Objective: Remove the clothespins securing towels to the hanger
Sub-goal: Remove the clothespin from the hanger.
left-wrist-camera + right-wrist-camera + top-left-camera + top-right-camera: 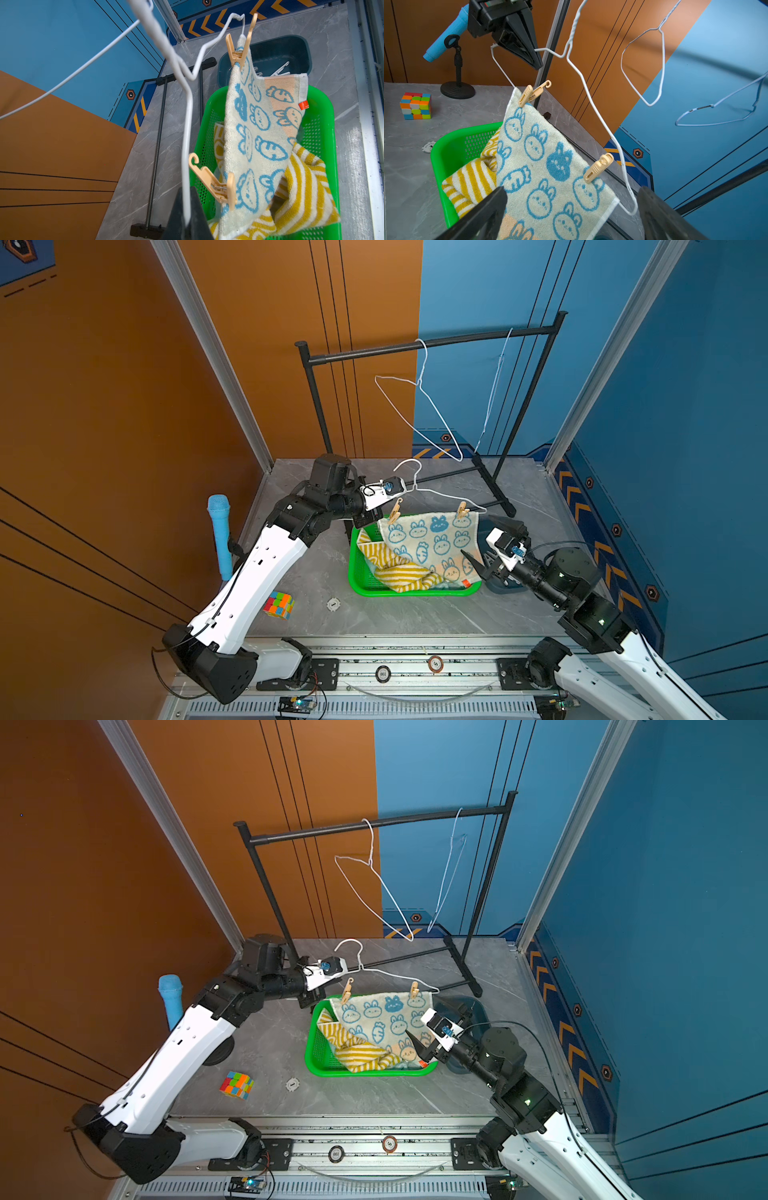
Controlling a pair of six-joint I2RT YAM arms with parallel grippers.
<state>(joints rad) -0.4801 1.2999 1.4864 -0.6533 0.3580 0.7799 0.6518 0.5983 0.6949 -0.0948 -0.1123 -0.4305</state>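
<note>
Right wrist view shows the left hand (536,63) clamped on the white hanger (591,104); two clothespins (533,93) pin the bunny towel (542,162) to it over the green basket (446,145), and the right hand (572,193) is spread wide, empty, near the towel.

A towel (432,539) hangs by two clothespins (395,512) from a hanger (188,124) over the basket (415,593) holding another towel (399,572).

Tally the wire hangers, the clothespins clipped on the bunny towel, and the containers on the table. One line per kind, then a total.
Wire hanger: 3, two on the rack, one in the left gripper.
Clothespin on the bunny towel: 2.
Container: 2, the green basket and the dark bin.
Total: 7.
</note>
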